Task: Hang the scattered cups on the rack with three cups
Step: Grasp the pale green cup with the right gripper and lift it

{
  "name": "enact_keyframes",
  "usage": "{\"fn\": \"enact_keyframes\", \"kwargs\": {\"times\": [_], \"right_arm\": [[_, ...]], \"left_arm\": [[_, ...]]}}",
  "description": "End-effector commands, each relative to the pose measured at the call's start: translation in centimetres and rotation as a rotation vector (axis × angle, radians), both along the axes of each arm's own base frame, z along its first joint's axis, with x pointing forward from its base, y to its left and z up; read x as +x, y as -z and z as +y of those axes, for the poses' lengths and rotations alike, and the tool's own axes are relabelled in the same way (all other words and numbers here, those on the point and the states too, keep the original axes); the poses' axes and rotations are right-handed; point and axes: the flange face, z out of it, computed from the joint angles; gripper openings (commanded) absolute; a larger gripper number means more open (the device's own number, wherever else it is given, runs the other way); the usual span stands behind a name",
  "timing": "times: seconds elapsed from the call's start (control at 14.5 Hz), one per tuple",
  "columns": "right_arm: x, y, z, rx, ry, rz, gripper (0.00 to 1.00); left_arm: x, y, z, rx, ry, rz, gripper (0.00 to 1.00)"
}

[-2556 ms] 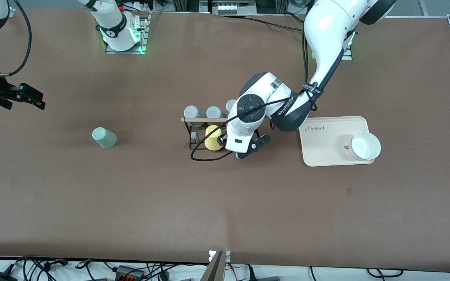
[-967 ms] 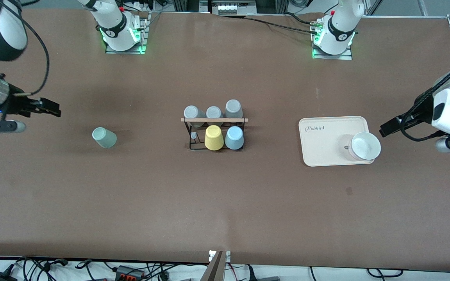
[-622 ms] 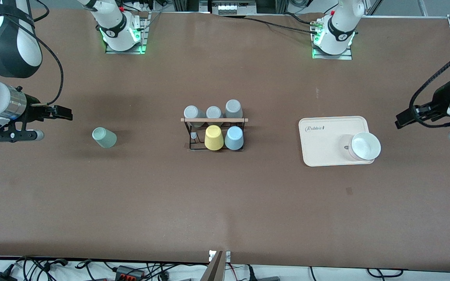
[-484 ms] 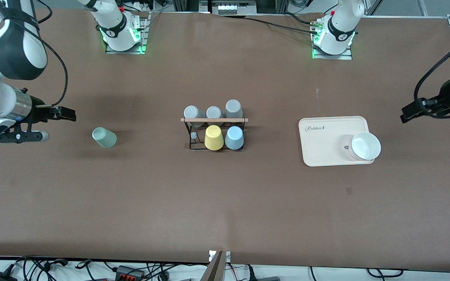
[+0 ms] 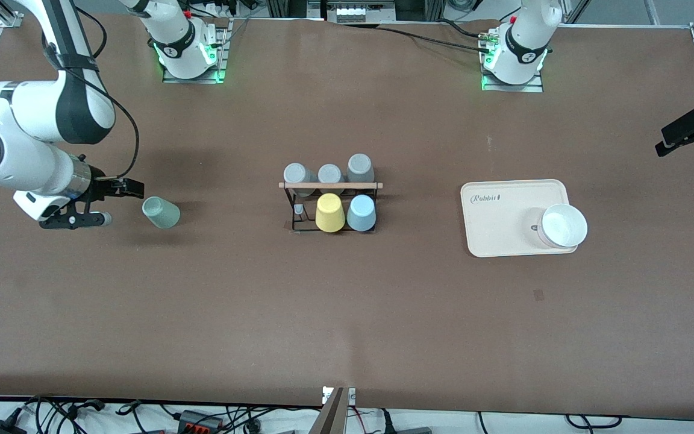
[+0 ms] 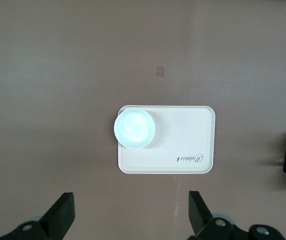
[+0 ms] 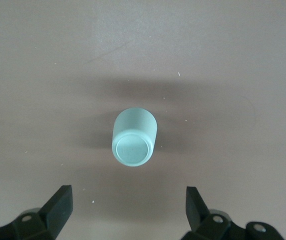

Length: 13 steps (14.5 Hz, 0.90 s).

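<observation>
Front view: the right hand (image 5: 119, 203) is held spread just beside the pale mint green matte tumbler (image 5: 161, 213), which lies apart from the black wire-frame rack with a wooden rod (image 5: 330, 185). On that rack the light blue matte tumbler (image 5: 361, 213) is hung beside a yellow cup (image 5: 329, 212). The left hand (image 6: 130, 212) is seen spread above the brown tabletop (image 5: 347, 301), near a cream tray (image 6: 183, 140).

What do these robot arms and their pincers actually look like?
Glossy white rounded segments with black joints; a black cable loops along the right arm. The bases glow green. The right gripper and left gripper are black, each with two flat pointed fingers.
</observation>
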Motion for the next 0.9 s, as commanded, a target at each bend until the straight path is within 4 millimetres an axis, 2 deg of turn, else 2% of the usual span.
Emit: {"fn": "enact_keyframes", "kwargs": {"times": [0.0,0.28,0.48,0.62,0.83], "right_arm": [[0.1,2.1,0.6,-0.013,-0.004,-0.005,1.0],[-0.4,6.5,1.2,-0.009,-0.017,-0.017,1.0],[-1.8,9.9,1.0,-0.004,-0.015,-0.044,1.0],[-2.5,11.1,1.0,-0.001,-0.017,-0.076,1.0],[-2.4,12.2,0.9,0.003,-0.009,-0.078,1.0]], "left_arm": [[-1.2,-0.4,-0.6,-0.007,0.031,-0.002,1.0],[-2.2,-1.4,-1.2,-0.009,0.029,0.018,1.0],[-2.3,-1.8,-1.4,-0.01,0.027,0.004,1.0],[-1.9,-2.1,-1.4,-0.014,0.042,0.0,1.0],[-1.3,-2.5,-1.6,-0.011,0.039,-0.004,1.0]]}}
